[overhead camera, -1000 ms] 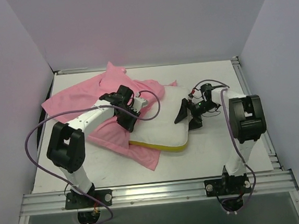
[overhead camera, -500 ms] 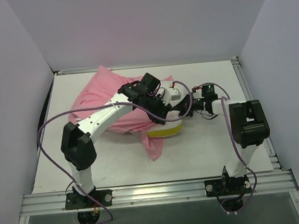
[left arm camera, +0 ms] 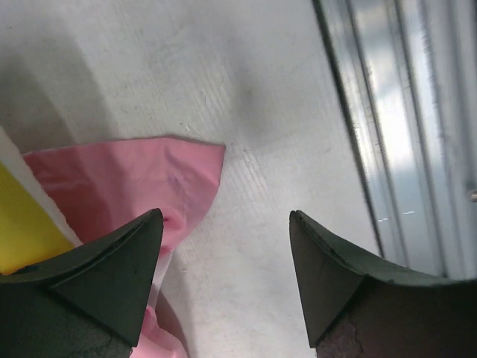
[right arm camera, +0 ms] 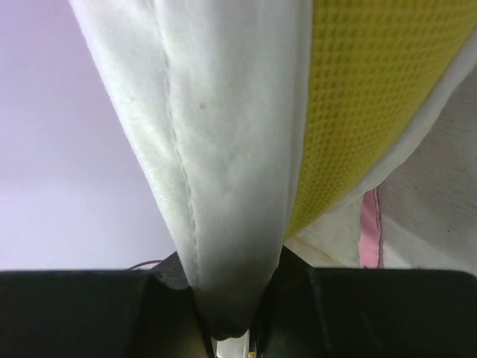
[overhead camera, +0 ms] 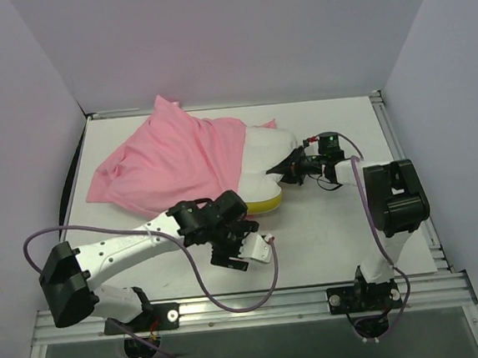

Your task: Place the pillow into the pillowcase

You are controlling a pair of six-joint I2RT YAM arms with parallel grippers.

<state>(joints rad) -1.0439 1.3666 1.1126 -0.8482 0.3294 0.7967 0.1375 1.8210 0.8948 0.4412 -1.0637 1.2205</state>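
The pink pillowcase (overhead camera: 166, 160) lies across the back left of the table and covers most of the pillow. The pillow's white right end (overhead camera: 264, 153) and yellow trim (overhead camera: 263, 202) stick out of it. My right gripper (overhead camera: 292, 168) is shut on the pillow's right edge; its wrist view shows the white seam (right arm camera: 231, 186) pinched between the jaws, beside yellow mesh (right arm camera: 373, 89). My left gripper (overhead camera: 233, 255) hangs open over bare table near the front, holding nothing. Just behind its fingers (left arm camera: 112, 283) lies a pink pillowcase corner (left arm camera: 149, 179).
A metal rail (overhead camera: 250, 305) runs along the table's front edge, close to the left gripper, and shows in the left wrist view (left arm camera: 417, 149). Plain walls close in the left, back and right sides.
The left arm let go of the pillowcase, opened and drew back from the pillow toward the front edge. The pillowcase now covers more of the pillow. The right gripper closed on the pillow's edge.
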